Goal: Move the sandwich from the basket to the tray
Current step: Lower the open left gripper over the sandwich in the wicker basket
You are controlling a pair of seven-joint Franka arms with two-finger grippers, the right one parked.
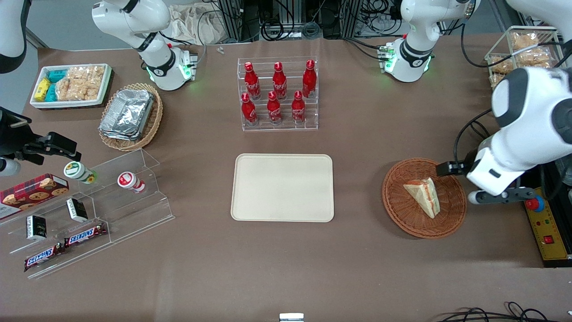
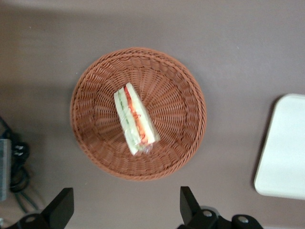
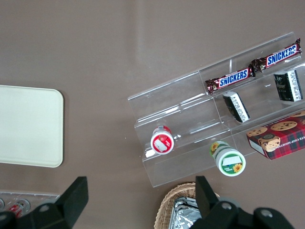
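Hovering above the basket point(image 2: 138, 113), the left gripper point(image 2: 125, 208) is holding its fingers spread wide; the sandwich point(image 2: 135, 119) is lying inside, the tray point(image 1: 282, 187) well apart

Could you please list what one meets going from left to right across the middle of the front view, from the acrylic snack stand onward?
Acrylic snack stand → tray → basket holding the sandwich → gripper, hovering open over the basket's rim.

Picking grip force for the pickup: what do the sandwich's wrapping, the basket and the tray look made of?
Sandwich: glossy clear film, probably thin plastic, over soft-looking bread. Basket: reddish-brown woven wicker, ribbed weave visible. Tray: smooth matte cream, likely plastic, unconfirmed. The gripper hovers above the basket, fingers open.
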